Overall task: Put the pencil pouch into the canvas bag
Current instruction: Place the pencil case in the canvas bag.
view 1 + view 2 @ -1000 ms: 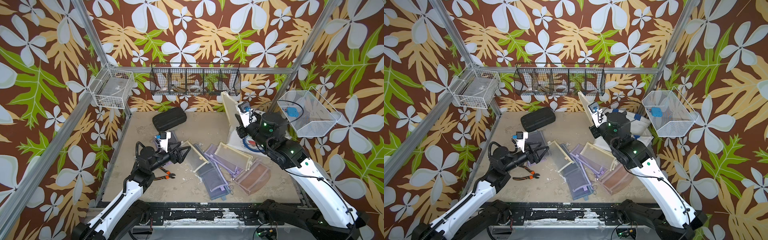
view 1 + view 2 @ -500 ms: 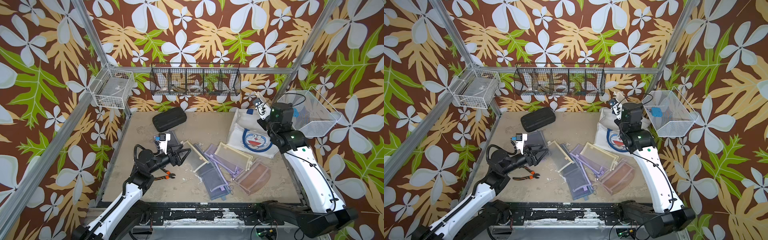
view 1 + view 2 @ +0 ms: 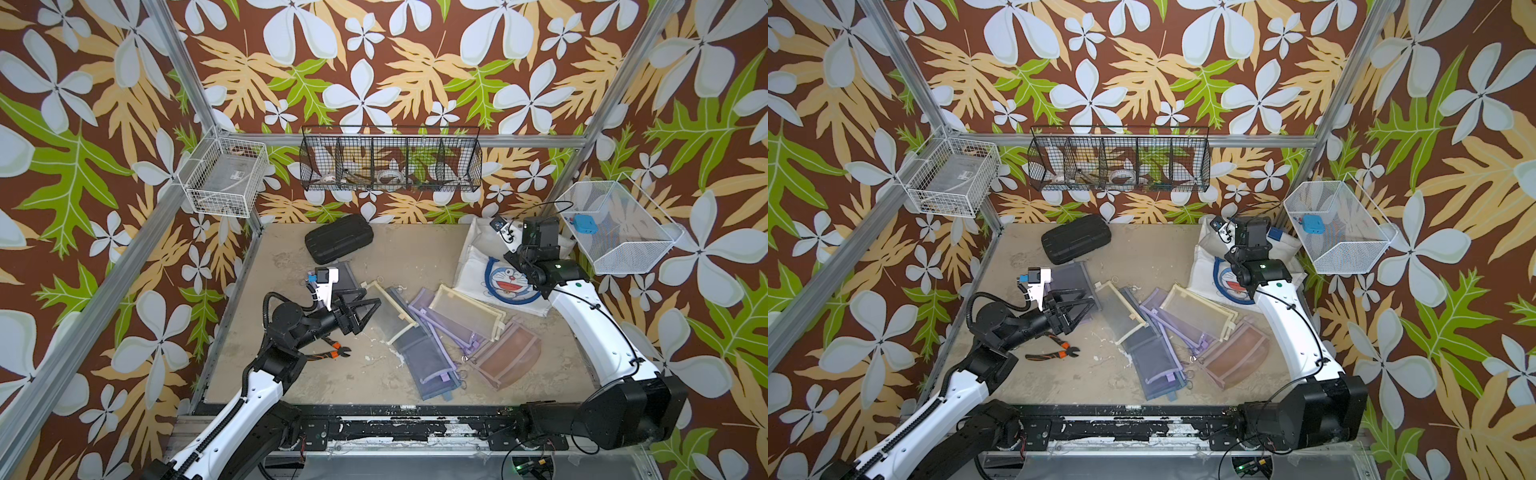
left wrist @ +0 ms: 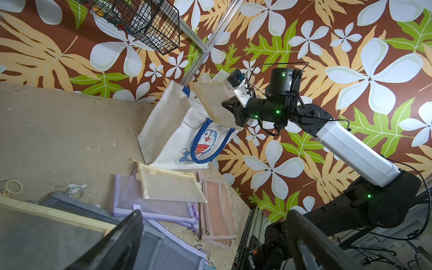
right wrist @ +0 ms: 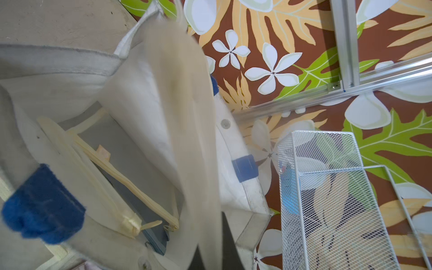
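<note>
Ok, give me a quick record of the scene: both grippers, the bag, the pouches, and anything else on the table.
left gripper: open, over the loose pouches
right gripper: shut on a cream pouch, at the canvas bag mouth
canvas bag: back right, mouth open, second pouch inside
loose pouches: several, overlapping mid-table
other: pliers, black case

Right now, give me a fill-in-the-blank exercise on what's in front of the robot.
1. The right end effector is ___ on a cream pouch over the bag.
2. The left end effector is ___, holding nothing.
3. The bag's handles are ___.
4. The pliers have ___ grips.

Missing words: shut; open; blue; orange.
</note>
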Motion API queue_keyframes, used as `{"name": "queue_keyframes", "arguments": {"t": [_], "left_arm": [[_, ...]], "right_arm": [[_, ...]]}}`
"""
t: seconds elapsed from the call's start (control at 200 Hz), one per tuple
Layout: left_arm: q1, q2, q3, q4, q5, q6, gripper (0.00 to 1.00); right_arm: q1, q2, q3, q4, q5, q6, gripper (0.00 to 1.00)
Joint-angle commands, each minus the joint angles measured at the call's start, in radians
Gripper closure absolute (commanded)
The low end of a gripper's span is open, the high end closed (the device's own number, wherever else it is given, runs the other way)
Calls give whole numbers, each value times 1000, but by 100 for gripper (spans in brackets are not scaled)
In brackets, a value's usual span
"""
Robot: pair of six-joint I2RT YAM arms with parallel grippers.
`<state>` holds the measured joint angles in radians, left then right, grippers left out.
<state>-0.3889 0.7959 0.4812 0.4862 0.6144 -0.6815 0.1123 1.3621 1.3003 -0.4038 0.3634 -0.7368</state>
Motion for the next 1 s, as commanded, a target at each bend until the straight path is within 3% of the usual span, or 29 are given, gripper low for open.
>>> {"name": "queue_keyframes", "arguments": {"t": [0.0,0.095,0.14,0.235,0.28,0.415,0.495,0.57,0.595,0.605,0.62,0.716,0.816,0.996], "left_arm": [[6,11,8,21,12,-6,4],[20,21,5,37,18,-18,4],[26,27,4,46,21,-24,4],[37,46,5,52,28,-33,4],[39,52,7,45,21,-30,4],[41,81,51,-105,-65,39,4],[41,123,109,-274,-169,112,7],[45,163,156,-397,-264,161,10],[45,174,165,-424,-288,175,10],[45,178,169,-432,-296,179,11],[45,185,174,-445,-310,188,11],[47,221,196,-504,-378,217,11],[48,262,214,-553,-430,231,11],[46,314,186,-561,-354,172,11]], "right_arm": [[0,8,5,34,-4,9,88],[-6,20,12,36,9,10,80],[-6,21,15,34,3,16,69],[-6,25,28,30,2,27,62],[-6,20,40,22,-11,38,52],[-6,-31,78,-5,-82,102,49],[-4,-87,101,-28,-198,178,46],[-3,-157,91,-24,-338,278,30],[-2,-181,81,-18,-384,313,17],[-1,-190,77,-15,-399,328,4],[1,-203,70,-8,-414,358,0],[49,-260,39,5,-472,524,0],[208,-296,-12,14,-438,630,0],[461,-271,-116,70,-375,856,0]]}}
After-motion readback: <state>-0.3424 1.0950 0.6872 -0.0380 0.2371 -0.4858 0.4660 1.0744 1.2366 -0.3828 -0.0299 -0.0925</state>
